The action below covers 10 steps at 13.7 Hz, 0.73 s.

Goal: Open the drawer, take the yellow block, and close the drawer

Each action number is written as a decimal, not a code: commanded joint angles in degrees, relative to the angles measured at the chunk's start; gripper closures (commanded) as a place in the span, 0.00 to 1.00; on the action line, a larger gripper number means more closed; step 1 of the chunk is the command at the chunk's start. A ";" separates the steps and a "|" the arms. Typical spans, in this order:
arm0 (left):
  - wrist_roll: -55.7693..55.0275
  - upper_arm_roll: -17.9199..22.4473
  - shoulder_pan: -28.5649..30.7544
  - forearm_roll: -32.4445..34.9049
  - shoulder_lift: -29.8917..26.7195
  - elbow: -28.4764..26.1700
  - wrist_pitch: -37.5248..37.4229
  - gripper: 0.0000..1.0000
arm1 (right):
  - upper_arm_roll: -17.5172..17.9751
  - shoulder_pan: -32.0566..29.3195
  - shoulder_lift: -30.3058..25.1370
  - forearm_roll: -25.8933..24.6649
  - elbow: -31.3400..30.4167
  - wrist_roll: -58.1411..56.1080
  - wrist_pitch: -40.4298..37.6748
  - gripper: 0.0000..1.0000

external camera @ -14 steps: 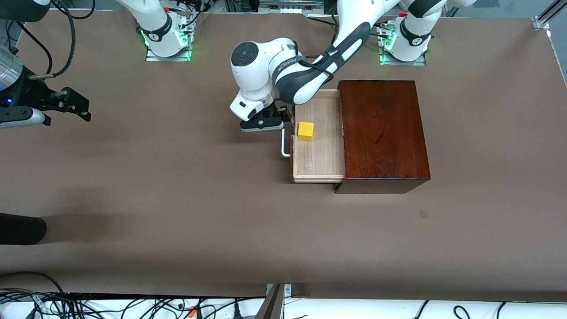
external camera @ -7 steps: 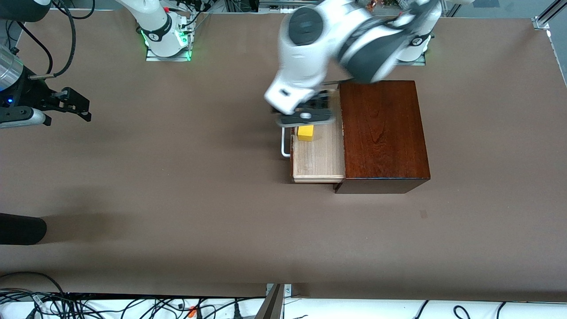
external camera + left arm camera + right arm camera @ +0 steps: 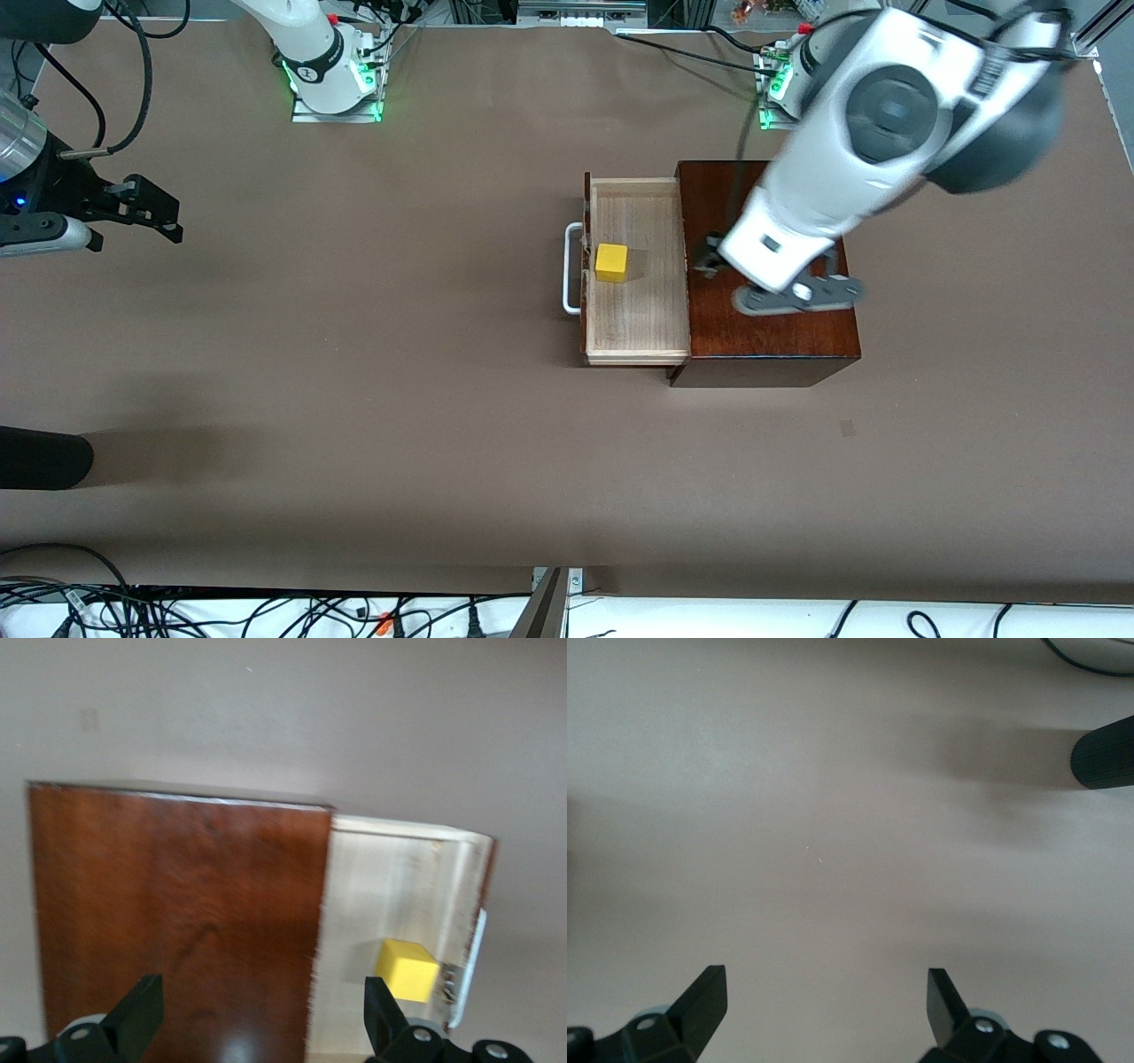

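Your left gripper (image 3: 780,288) hung over the top of the dark wooden box (image 3: 771,337), its fingers (image 3: 142,1014) spread wide with nothing between them, as the left wrist view showed. Your right gripper (image 3: 146,213) waited over the bare table (image 3: 354,399) at the right arm's end, jaws equally wide and empty, its fingertips (image 3: 704,997) framing only brown cloth.

You had the box standing toward the left arm's end of the table. Its drawer (image 3: 638,328) stood pulled out toward the right arm's end, pale tray exposed, the white handle (image 3: 571,270) on its front. The yellow block (image 3: 611,262) sat inside the tray, close to the drawer front and just beside the handle's side, resting flat on the tray floor. From your left gripper the block lay apart, across the tray toward the right arm's end; the gripper was over the box lid, not over the drawer.

Compared with a second earlier, your left arm had swung well away: then its gripper was down beside the handle at the drawer front, half a second later it was over the tray above the block, and finally it was over the box. Drawer, block and right gripper had not shifted.
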 commanded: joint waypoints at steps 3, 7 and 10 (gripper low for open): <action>14.78 5.87 5.78 -5.83 -8.17 -7.40 -0.23 0.00 | 0.58 0.06 0.15 -0.57 0.98 0.43 -0.40 0.00; 25.24 20.35 -0.71 -8.90 -15.64 -14.25 -0.22 0.00 | 0.67 0.23 0.15 -0.57 0.90 0.43 -0.66 0.00; 29.04 29.70 -5.99 -9.52 -19.16 -15.59 -1.62 0.00 | 0.66 0.23 0.06 -0.57 0.90 0.43 -0.75 0.00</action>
